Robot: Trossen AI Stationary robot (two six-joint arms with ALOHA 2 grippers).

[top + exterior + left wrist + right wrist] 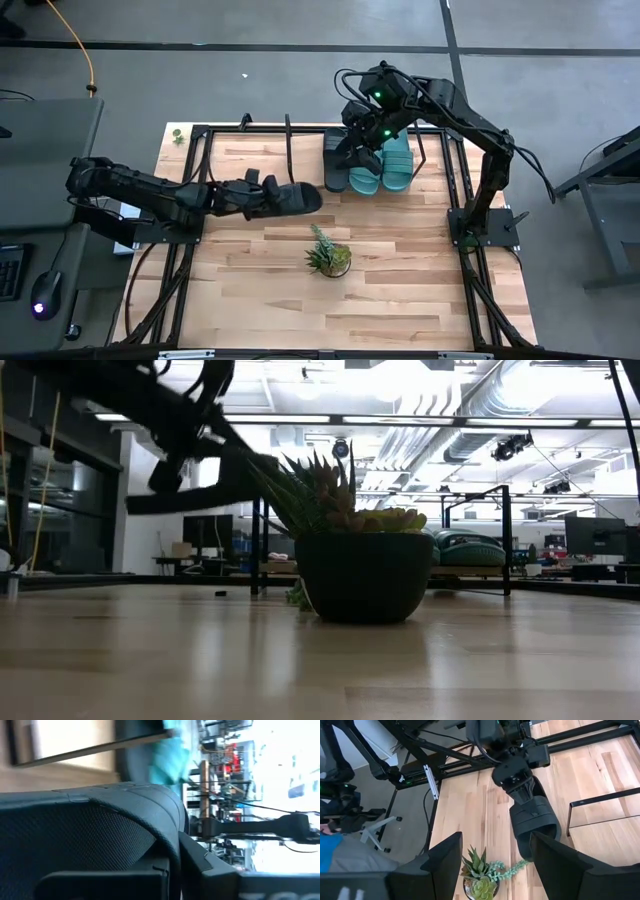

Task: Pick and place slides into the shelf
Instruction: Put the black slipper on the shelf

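Black rubber fills my left wrist view: the black slide (90, 845) sits clamped in my left gripper (262, 195), whose fingers are closed down tight on it. From above, I see the slide sticking out past the fingertips toward the middle of the table, lifted clear of the wood; the low view shows it as a dark slab hanging in the air above and beside the potted plant (365, 565). I judge it is held by one end so the rest can be slid onto the shelf board without the fingers fouling the bars.

My right gripper (362, 150) hovers over the shelf (300, 140) with its fingers spread wide and nothing between them; past them I look down on the plant and the carried slide. I take it to be waiting out of the way.

On the shelf, under and just beyond the right fingers, lie the other black slide (337, 160) and two teal slides (385, 165), side by side and touching. The stretch of board nearer my left fingers is bare, which I judge to be the spot for this one.

The slides look like matte moulded rubber with a broad arched strap, finely textured inside. The shelf is pale wood with thin black metal end bars.
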